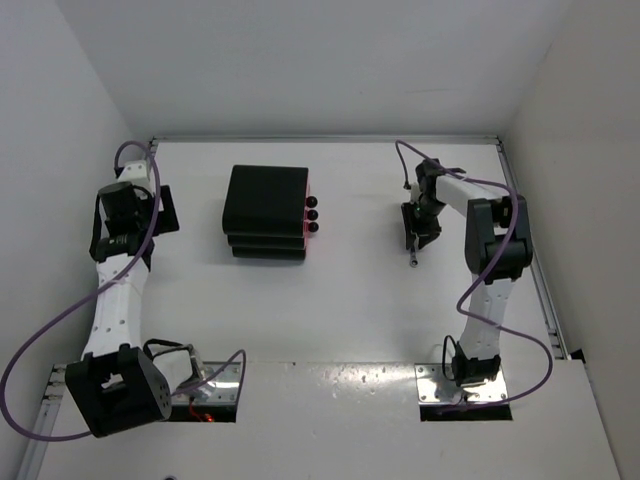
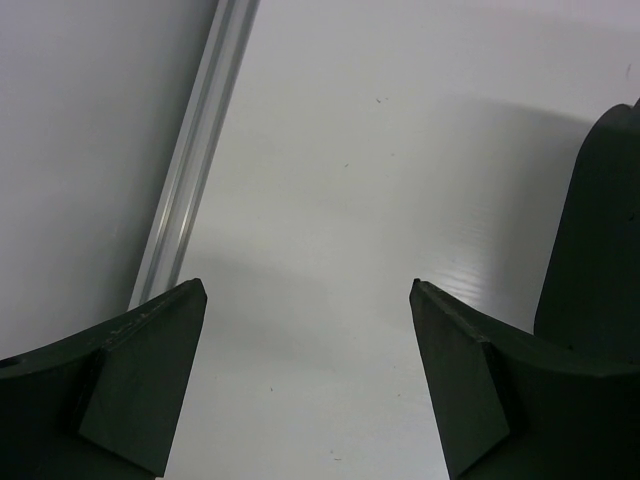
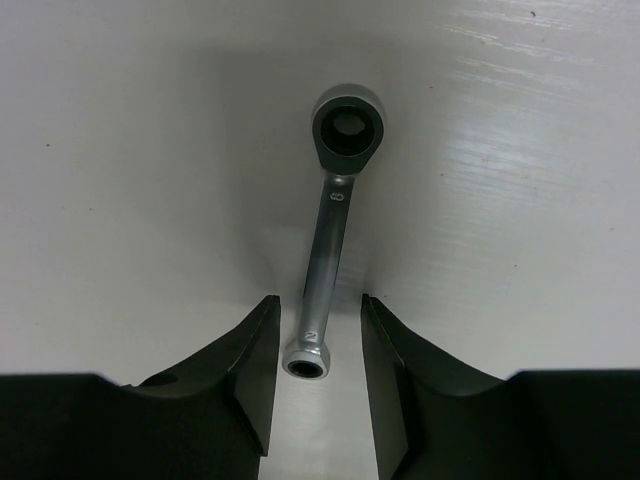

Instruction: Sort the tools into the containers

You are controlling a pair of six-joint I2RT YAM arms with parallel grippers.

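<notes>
White table (image 3: 150, 150) bears a wrench (image 3: 328, 240) (untouched) inside right gripper (image 3: 318, 300).

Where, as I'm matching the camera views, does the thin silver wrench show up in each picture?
Top external: thin silver metal wrench right of centre, poking out under the right arm's black pincer.
Left wrist: not in it.
Right wrist: the wrench at centre, between the pincer's fingers.
Shared landmark: that right pincer, over the wrench in both views.

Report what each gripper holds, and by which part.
Nothing yet. The right gripper straddles the wrench near its small end without touching it; the left gripper is open and empty.
</notes>
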